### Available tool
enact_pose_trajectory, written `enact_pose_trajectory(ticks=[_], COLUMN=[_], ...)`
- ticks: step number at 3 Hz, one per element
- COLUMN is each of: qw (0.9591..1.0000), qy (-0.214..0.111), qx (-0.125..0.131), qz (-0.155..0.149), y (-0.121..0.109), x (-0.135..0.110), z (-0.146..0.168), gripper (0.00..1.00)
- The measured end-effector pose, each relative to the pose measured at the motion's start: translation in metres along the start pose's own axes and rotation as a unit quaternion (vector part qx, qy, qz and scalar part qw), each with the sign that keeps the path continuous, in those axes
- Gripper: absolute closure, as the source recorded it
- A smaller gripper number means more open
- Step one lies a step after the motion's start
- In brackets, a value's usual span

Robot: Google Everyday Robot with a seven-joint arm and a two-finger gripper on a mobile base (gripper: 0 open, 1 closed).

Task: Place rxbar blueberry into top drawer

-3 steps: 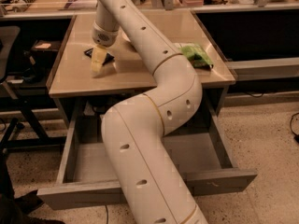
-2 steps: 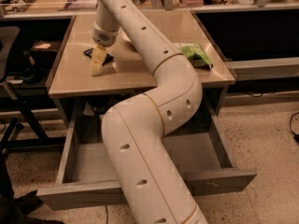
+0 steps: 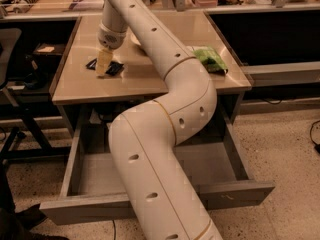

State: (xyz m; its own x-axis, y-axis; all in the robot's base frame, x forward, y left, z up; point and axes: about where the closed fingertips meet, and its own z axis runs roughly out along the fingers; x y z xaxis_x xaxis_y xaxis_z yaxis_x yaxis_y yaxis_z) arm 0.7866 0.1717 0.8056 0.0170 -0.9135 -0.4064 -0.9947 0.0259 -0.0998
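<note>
The rxbar blueberry [image 3: 115, 68] lies flat on the tabletop at its left side, a dark wrapper partly hidden under my gripper. My gripper [image 3: 103, 65] points down at a slant onto the bar's middle, and dark ends of the bar stick out to either side of it. Below the tabletop the top drawer [image 3: 75, 211] stands pulled out toward the camera, its grey floor largely hidden by my arm.
A green crinkly bag [image 3: 210, 59] lies at the table's right edge. My white arm [image 3: 165, 134] sweeps across the table and over the drawer's middle. A black chair [image 3: 10, 49] stands at the left, with benches behind.
</note>
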Motion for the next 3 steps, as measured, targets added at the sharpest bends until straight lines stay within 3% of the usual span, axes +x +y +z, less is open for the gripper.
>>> enact_pose_trajectory(ticks=[1,2,3], qw=[1.0,1.0,1.0], qy=[0.0,0.0,0.0], qx=[0.0,0.0,0.001], qz=[0.0,0.0,0.0], y=[0.0,-0.0001,0.0017], x=[0.0,-0.0002,-0.0025], z=[0.0,-0.0004,-0.0071], gripper=[0.89,1.0,1.0])
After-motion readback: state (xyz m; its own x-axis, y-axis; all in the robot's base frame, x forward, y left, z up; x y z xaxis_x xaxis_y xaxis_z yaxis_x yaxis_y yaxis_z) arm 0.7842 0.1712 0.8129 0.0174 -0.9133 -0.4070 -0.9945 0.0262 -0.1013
